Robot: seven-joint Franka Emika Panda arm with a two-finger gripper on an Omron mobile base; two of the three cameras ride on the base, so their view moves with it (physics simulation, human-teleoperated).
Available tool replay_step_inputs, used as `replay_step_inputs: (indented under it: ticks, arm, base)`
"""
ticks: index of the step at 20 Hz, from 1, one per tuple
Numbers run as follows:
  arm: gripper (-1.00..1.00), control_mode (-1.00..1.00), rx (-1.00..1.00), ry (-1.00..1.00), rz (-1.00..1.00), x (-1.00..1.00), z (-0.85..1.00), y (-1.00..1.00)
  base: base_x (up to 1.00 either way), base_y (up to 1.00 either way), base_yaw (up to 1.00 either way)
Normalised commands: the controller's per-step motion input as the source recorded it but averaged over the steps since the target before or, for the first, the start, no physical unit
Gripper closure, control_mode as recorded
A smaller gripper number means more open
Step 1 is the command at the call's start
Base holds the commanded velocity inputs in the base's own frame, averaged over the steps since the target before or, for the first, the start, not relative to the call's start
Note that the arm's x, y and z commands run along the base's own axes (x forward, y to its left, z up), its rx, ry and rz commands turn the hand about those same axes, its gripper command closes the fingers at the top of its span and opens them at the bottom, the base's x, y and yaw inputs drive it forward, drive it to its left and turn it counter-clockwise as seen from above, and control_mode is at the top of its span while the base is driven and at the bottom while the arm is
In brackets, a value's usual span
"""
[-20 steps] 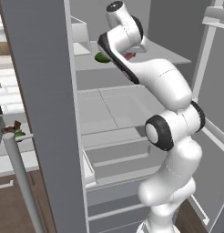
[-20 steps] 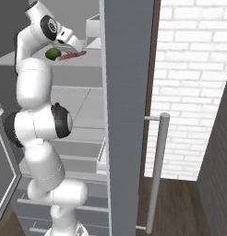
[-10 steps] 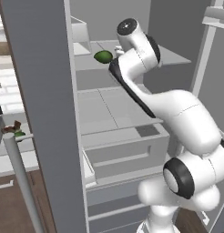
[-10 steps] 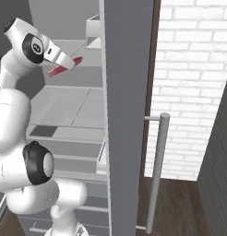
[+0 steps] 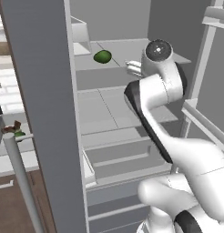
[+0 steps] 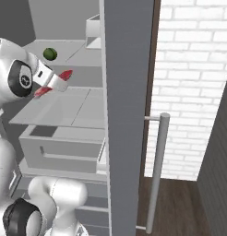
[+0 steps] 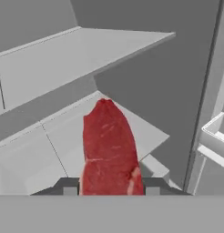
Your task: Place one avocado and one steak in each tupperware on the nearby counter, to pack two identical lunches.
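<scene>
My gripper (image 7: pixel 110 189) is shut on a red raw steak (image 7: pixel 109 145) that sticks out past its fingertips (image 7: pixel 68 186). From the right base view the steak (image 6: pixel 65 75) shows as red ends on either side of the gripper (image 6: pixel 53 83), in front of the open fridge's middle shelf. A dark green avocado (image 5: pixel 102 56) lies on the upper fridge shelf, left of and behind the gripper (image 5: pixel 133 68); the same avocado (image 6: pixel 50 54) sits above the hand. The tupperware is partly in view at the far left edge of the left base view. A strip of pale counter (image 5: pixel 9 161) shows at far left.
The grey fridge door (image 5: pixel 41 113) stands open on the left, and another door panel (image 6: pixel 129 115) with a long bar handle (image 6: pixel 157 170) is on the right. Glass shelves (image 7: pixel 63 59) and drawers (image 6: pixel 64 152) fill the fridge. A white brick wall (image 6: pixel 194 69) is at right.
The arm has swung back and down from the upper shelf, bringing the steak out in front of the middle shelf. The avocado has stayed on its shelf.
</scene>
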Motion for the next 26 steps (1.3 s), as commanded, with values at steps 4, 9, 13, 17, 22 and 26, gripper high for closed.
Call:
replay_step_inputs:
  ticks: [4, 9, 13, 17, 22, 26]
  arm:
    - [1.00, -1.00, 0.04, -0.05, 0.46, -0.81, -0.19, -0.05]
    - [1.00, -1.00, 0.02, 0.00, 0.44, -0.68, -0.05, -0.07]
    - [1.00, -1.00, 0.00, 0.00, 0.29, -0.40, 0.00, 0.00]
    - [1.00, -1.00, 0.00, 0.00, 0.15, -0.50, 0.00, 0.04]
    - [1.00, 1.00, 0.00, 0.00, 0.00, 0.00, 0.00, 0.00]
    - [1.00, 1.00, 0.00, 0.00, 0.00, 0.00, 0.00, 0.00]
  base:
    - [0.00, 0.00, 0.00]
    - [0.00, 0.00, 0.00]
    - [0.00, 0.00, 0.00]
    - [0.00, 0.00, 0.00]
    - [-0.92, 0.41, 0.02]
    - [-1.00, 0.49, 0.00]
